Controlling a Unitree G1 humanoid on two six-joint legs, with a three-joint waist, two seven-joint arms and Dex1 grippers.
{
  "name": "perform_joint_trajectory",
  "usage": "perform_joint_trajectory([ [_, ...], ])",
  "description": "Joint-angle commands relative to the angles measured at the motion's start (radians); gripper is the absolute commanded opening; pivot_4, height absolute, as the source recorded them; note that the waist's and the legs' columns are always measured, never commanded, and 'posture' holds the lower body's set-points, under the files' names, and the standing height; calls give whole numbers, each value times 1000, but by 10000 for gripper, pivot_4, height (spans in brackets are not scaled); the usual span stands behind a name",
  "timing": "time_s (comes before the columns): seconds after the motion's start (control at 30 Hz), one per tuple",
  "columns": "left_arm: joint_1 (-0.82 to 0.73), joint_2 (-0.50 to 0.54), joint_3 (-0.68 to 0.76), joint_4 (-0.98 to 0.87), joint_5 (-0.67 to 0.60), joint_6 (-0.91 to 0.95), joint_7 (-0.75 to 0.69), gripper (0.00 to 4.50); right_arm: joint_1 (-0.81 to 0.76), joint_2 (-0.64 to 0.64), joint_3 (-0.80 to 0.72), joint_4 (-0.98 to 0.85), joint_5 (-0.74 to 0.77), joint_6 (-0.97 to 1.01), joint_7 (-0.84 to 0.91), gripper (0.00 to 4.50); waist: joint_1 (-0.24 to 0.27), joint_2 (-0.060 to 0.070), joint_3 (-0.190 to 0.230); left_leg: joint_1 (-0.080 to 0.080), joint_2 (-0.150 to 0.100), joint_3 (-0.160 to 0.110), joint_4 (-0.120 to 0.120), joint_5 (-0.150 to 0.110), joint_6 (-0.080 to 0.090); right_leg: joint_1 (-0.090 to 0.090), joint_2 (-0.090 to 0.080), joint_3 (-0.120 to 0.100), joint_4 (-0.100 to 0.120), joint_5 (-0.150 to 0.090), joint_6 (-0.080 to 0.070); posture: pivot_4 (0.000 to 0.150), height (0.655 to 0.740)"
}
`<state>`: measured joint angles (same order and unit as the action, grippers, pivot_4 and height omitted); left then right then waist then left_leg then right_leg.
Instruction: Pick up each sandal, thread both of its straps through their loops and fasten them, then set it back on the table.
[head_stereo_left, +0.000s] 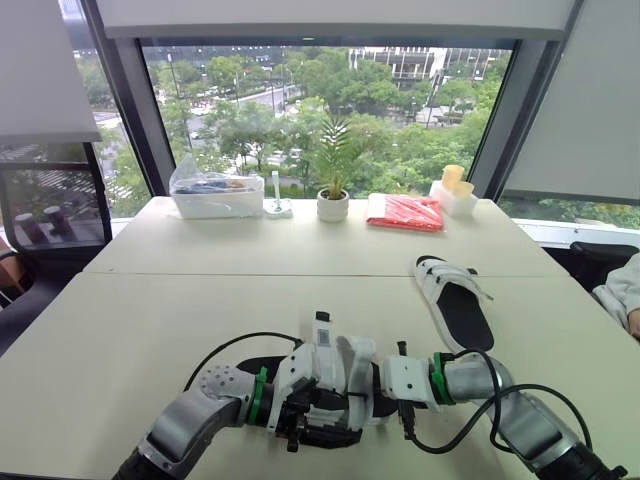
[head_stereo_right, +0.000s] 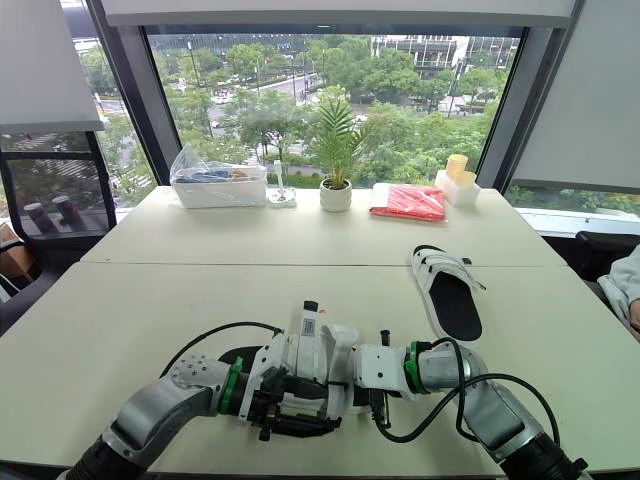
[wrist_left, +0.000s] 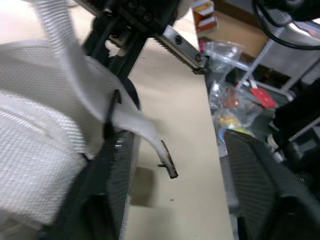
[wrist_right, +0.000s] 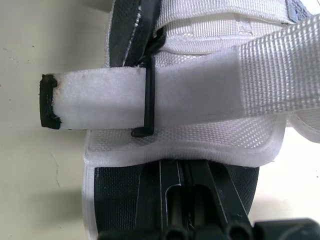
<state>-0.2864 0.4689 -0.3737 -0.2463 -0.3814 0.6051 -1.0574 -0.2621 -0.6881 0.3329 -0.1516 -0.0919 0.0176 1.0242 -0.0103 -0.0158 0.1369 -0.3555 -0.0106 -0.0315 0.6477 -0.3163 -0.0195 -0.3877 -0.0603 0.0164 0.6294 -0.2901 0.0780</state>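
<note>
From the head, both arms meet at the near edge of the table (head_stereo_left: 150, 330) over 1 sandal (head_stereo_left: 352, 362), its white straps up between them, while the second sandal (head_stereo_left: 452, 300) lies flat further back on the right, well apart, with its straps loose. The right wrist view adds the detail: a white strap (wrist_right: 190, 92) passes through a thin black loop (wrist_right: 148, 100), and its dark-tipped end sticks out past the loop over bare table. There the right gripper (wrist_right: 182, 170) shows its 2 fingers (wrist_right: 215, 195) pressed close together at the sandal's black sole, with the tips hidden under the white padded edge. The left wrist view shows the left gripper (wrist_left: 175, 150) spread wide: 1 pad (wrist_left: 117, 185) sits against the sandal's white mesh side, the other stands well apart, and a strap end hangs in the gap. Along the window, a clear plastic tub (head_stereo_left: 215, 195) holds a bag of mixed items, a white pot (head_stereo_left: 333, 206) holds a small palm, and a white box (head_stereo_left: 452, 200) holds 2 yellow cylinders, just beside a red packet (head_stereo_left: 405, 212).
</note>
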Motion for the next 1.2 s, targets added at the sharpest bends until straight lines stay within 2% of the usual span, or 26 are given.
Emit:
perform_joint_trajectory([
  [0.03,32,7,-33,42,21,42,27,5723,41,-6,70,64,-50,50,24,0,-2,0,0,0,0,0,0,0,0,0,0,0,0,0,0,1500,7400],
  [0.07,36,7,-33,45,17,45,29,2249,42,-6,70,64,-49,51,24,0,-2,1,0,0,0,0,0,0,0,-1,0,0,0,0,0,1500,7400],
  [0.1,39,9,-35,48,17,44,29,679,43,-7,69,63,-49,50,24,0,-1,0,1,0,0,0,-1,0,0,-1,0,0,0,0,0,1500,7400],
  [0.3,40,23,-44,67,21,50,24,679,36,-8,68,71,-49,48,28,0,-2,0,1,-1,0,0,-1,0,0,-1,0,-1,0,0,0,1500,7400],
  [0.5,47,45,-33,41,-37,79,-40,679,33,-1,73,75,-50,48,25,0,-4,0,1,-1,0,0,-1,0,0,-2,0,-1,0,0,0,1500,7400],
  [0.77,73,155,9,-75,-180,75,-223,679,27,4,78,87,-50,41,26,0,-5,1,1,-1,1,0,-2,0,0,-2,0,-1,0,0,-1,1500,7400],
  [0.87,95,222,-7,-109,-138,-10,-282,679,23,7,83,94,-49,36,29,0,-7,1,2,-1,1,0,-2,0,0,-3,0,-1,0,-1,-1,1500,7400],
  [0.97,101,238,-7,-96,-110,-98,-300,679,19,10,86,100,-49,31,32,0,-8,1,2,-1,1,0,-3,0,0,-3,0,-1,0,-1,-2,1500,7400],
  [1.2,71,141,66,-5,-91,-338,-284,679,9,16,88,115,-55,21,34,0,-8,1,2,-1,1,0,-4,0,0,-4,0,-1,0,-2,-3,1500,7400],
])
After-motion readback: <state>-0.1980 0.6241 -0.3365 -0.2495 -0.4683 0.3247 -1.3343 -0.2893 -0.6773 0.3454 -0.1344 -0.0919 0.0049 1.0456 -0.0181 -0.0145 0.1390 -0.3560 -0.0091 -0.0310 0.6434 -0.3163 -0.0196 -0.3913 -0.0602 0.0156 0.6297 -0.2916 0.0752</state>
